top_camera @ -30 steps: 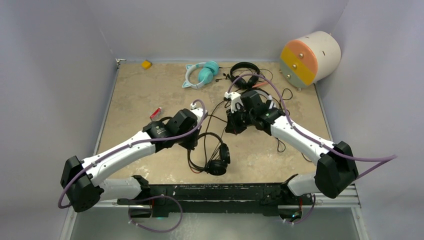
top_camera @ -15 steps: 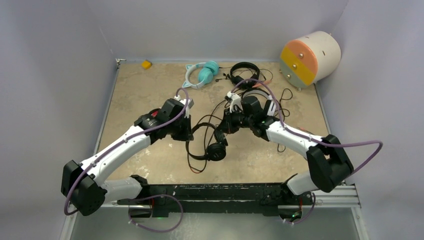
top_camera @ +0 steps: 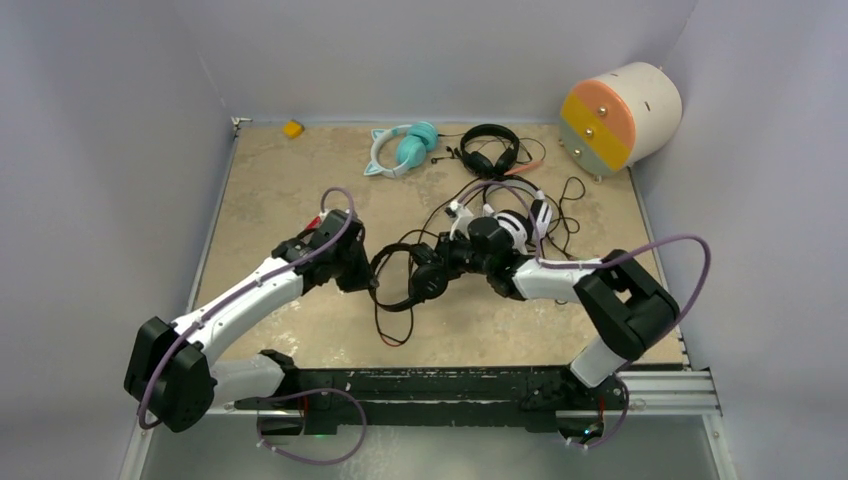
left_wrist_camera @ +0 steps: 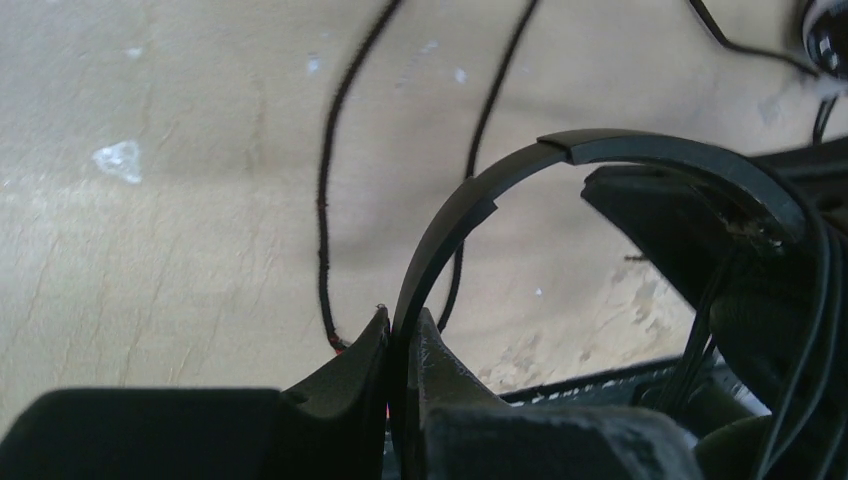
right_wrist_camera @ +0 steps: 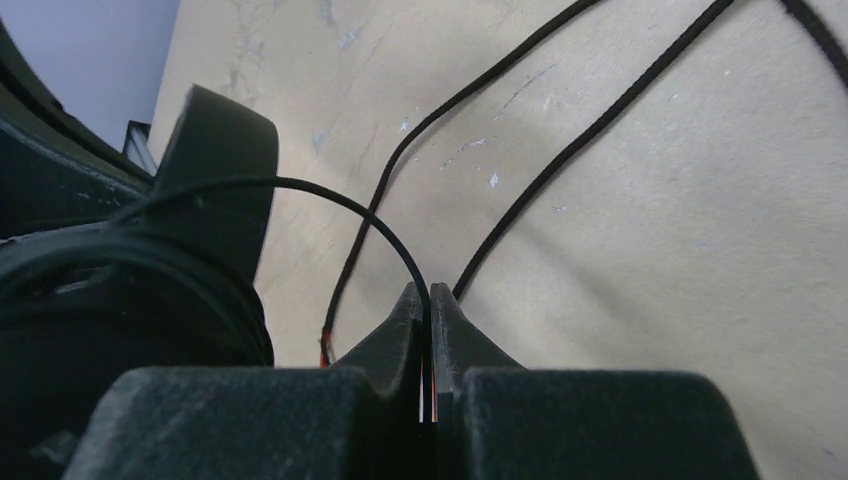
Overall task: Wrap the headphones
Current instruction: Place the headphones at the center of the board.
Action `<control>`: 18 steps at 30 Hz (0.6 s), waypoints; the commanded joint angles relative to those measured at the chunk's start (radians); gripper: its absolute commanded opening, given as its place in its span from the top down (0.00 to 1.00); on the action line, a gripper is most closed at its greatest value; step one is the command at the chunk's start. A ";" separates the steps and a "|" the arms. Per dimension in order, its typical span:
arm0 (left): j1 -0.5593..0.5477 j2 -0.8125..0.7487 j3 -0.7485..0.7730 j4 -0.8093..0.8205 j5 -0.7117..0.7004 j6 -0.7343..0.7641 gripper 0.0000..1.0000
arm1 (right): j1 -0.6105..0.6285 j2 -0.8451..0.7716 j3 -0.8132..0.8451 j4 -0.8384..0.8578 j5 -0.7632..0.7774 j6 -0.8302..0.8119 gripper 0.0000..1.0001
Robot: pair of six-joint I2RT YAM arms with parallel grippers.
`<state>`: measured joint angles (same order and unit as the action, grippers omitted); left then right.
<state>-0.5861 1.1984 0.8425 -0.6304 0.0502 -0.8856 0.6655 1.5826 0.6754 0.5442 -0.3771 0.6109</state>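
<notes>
My left gripper (top_camera: 368, 277) is shut on the headband (left_wrist_camera: 470, 200) of a black headset (top_camera: 412, 280) at the table's middle; in the left wrist view the band runs between its fingertips (left_wrist_camera: 402, 322). My right gripper (top_camera: 440, 262) sits just right of the headset's ear cups and is shut on its thin black cable (right_wrist_camera: 330, 195), which arcs from the ear cup (right_wrist_camera: 130, 300) into the jaws (right_wrist_camera: 428, 295). A teal cat-ear headset (top_camera: 400, 148) and another black headset (top_camera: 490, 148) lie at the back. A white-and-black headset (top_camera: 525, 215) lies partly under my right arm.
Loose black cables (top_camera: 570, 190) trail across the mat right of centre and below the held headset (top_camera: 385, 325). An orange-and-white drum (top_camera: 620, 115) stands at the back right. A small yellow object (top_camera: 292, 128) lies at the back left. Walls close in on three sides.
Both grippers moved left. The left carried the black headset by its band down and slightly leftward; the right followed with the cable, ending close beside the ear cups.
</notes>
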 commanded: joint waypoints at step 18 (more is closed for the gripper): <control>0.713 -0.175 -0.225 -0.181 0.003 -0.173 1.00 | 0.210 0.544 0.396 0.349 0.075 0.294 1.00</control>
<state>-0.0349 1.0153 0.6331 -0.7780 0.0532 -1.0576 0.8566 2.0514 0.9859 0.8829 -0.2852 0.8375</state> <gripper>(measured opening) 0.028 0.021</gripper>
